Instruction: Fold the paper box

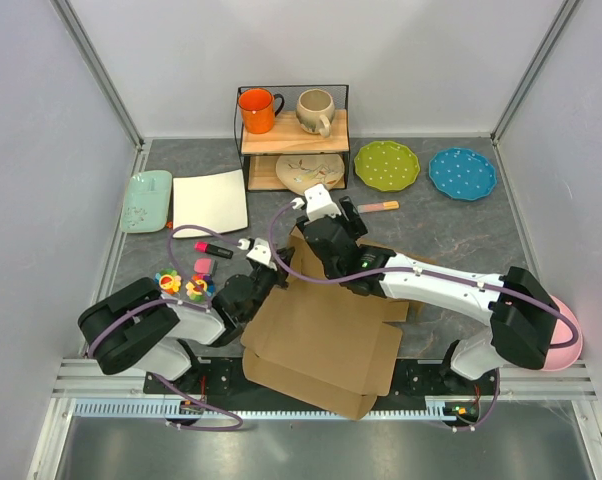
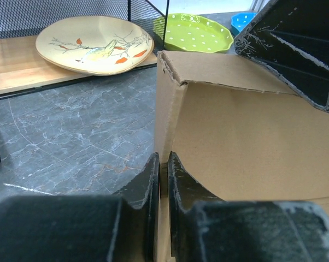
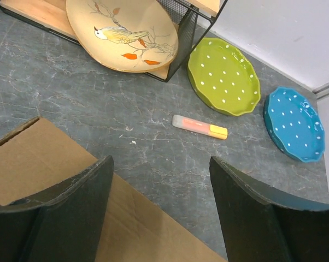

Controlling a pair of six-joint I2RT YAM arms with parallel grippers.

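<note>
The paper box, brown corrugated cardboard, lies mostly flat at the near middle of the table with one wall raised at its far end. My left gripper sits at the box's left far corner. In the left wrist view its fingers are nearly closed on the thin edge of the upright wall. My right gripper hovers above that wall's top edge. Its jaws stand wide open, holding nothing, with cardboard under the left finger. One right finger shows over the wall.
A wire rack holds an orange mug, a beige mug and a bird plate. A green plate, a blue plate, a highlighter, a white square plate, a mint tray, a marker and small toys surround the box.
</note>
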